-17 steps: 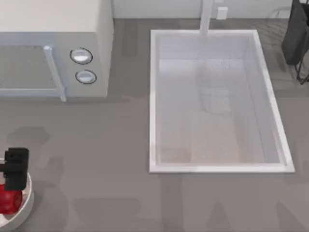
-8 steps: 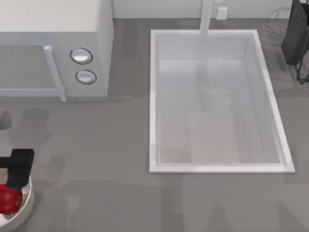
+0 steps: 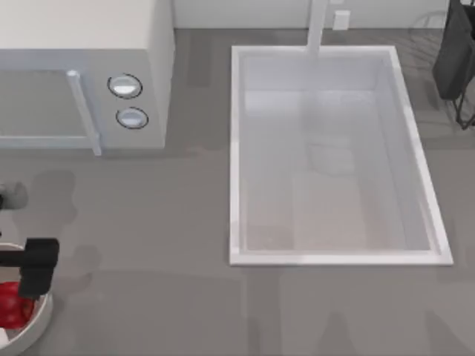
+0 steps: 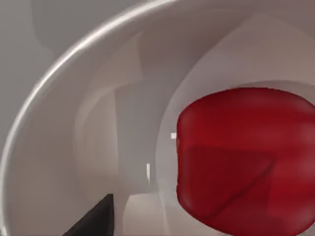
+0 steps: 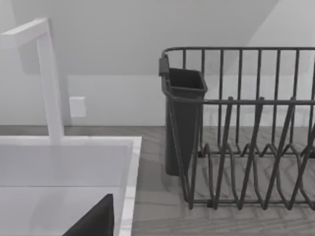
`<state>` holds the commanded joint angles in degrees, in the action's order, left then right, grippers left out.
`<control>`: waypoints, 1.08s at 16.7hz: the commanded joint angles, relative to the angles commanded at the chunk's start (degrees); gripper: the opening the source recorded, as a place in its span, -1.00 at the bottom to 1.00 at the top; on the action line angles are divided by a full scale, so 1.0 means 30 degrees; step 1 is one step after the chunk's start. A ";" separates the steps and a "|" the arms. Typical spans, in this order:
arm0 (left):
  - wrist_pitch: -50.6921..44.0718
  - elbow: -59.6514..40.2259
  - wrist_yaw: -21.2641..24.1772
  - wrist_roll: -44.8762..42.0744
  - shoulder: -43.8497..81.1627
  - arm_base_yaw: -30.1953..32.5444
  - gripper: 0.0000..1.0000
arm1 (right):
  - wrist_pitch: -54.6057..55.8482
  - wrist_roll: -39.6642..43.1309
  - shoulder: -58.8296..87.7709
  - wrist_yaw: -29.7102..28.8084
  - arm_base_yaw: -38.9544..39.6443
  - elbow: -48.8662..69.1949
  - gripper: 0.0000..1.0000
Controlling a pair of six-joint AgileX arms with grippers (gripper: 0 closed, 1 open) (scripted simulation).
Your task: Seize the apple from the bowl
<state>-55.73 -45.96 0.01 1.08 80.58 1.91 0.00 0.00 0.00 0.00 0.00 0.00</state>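
A: What has changed?
B: The left hand (image 3: pixel 30 285) has dropped lower over the bowl (image 3: pixel 41 315); the apple (image 3: pixel 13 304) lies inside.
A: Gripping?
B: Cannot tell; probably closing in, apple not yet lifted.

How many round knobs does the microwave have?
2. Both knobs sit on the microwave front panel at the top view's left, stacked: upper knob, lower knob just under it. None looks hidden.
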 joint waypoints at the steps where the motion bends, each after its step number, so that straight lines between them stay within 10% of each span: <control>1: 0.1044 0.0504 -0.0001 -0.0015 0.0455 0.0000 1.00 | 0.0000 0.0000 0.0000 0.0000 0.0000 0.0000 1.00; 13: 0.7643 0.4004 -0.0004 -0.0116 0.3523 -0.0003 1.00 | 0.0000 0.0000 0.0000 0.0000 0.0000 0.0000 1.00; 18: 0.7643 0.4004 -0.0004 -0.0116 0.3523 -0.0003 0.25 | 0.0000 0.0000 0.0000 0.0000 0.0000 0.0000 1.00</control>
<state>-32.80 -33.95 0.00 0.73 91.15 1.90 0.00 0.00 0.00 0.00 0.00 0.00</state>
